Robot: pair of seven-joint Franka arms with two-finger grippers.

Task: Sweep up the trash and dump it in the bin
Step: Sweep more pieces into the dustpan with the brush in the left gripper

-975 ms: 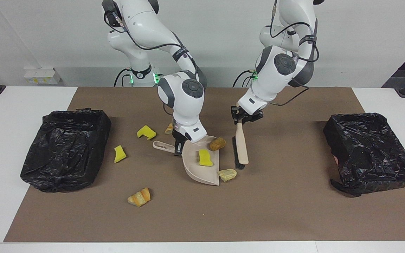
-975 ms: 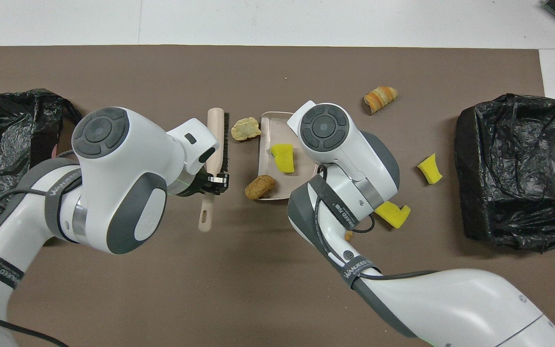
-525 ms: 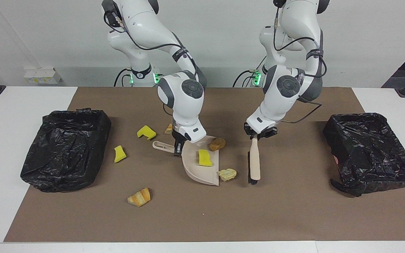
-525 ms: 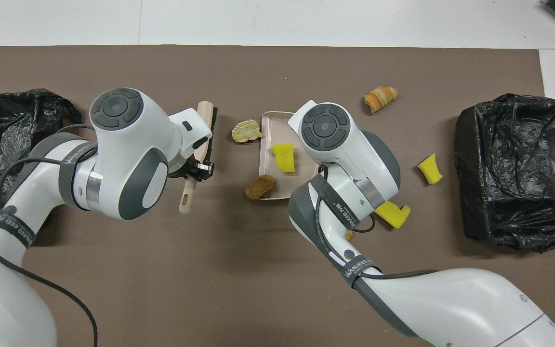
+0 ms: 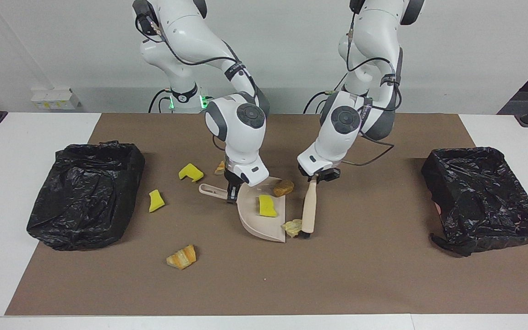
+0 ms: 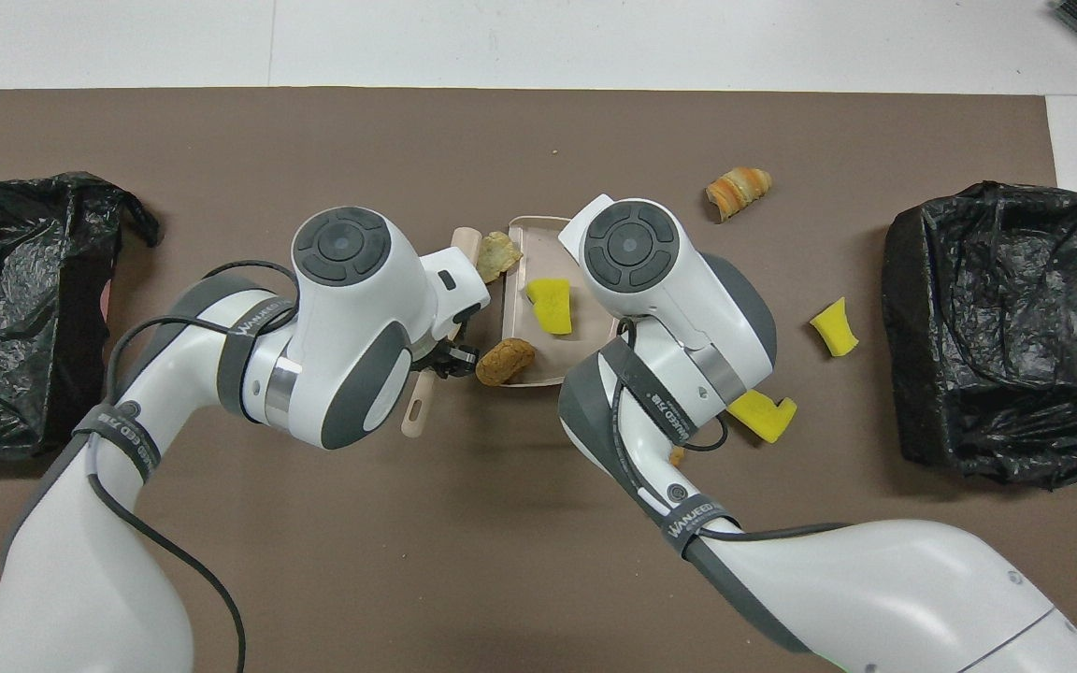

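left gripper (image 5: pixel 315 178) clamped on brush (image 5: pixel 309 208), bristles touching a bread piece (image 5: pixel 293 226) at the dustpan (image 5: pixel 255 224) lip | right gripper (image 5: pixel 232 191) pinching dustpan handle | yellow sponge chunk (image 5: pixel 267 206) in pan

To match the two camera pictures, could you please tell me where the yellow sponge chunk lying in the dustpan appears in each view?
Facing view: the yellow sponge chunk lies near the picture's middle, inside the beige dustpan, just below the right arm's wrist.
Overhead view: the chunk sits slightly above centre, in the dustpan.
Shared landmark: the brown bread piece at the dustpan's robot-side corner.
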